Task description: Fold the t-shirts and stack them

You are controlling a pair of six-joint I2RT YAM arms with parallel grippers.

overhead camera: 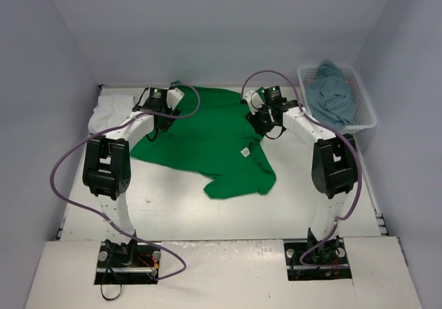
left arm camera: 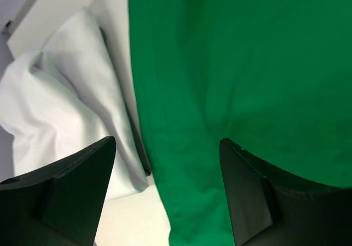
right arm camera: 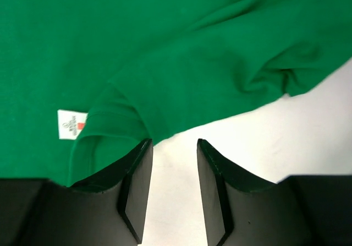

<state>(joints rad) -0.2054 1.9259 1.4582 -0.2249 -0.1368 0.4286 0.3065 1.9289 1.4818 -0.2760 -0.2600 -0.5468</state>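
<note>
Currently the left gripper (left arm camera: 166,144) gapes wide, empty, over the green t-shirt's (overhead camera: 207,139) left edge. Right gripper (right arm camera: 174,142) stands narrowly parted, also empty.

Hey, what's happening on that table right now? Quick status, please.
Left pincer open wide, right pincer open narrower, both empty. Green shirt spread out, not yet folded. White shirt crumpled at its left side; nothing lying on the green one.

Parted end effector (right arm camera: 173,142) near green t-shirt (right arm camera: 165,48)

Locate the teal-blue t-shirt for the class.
In the top view, the teal-blue t-shirt lies heaped in the white basket at the far right, to the right of the spread green t-shirt.
</note>
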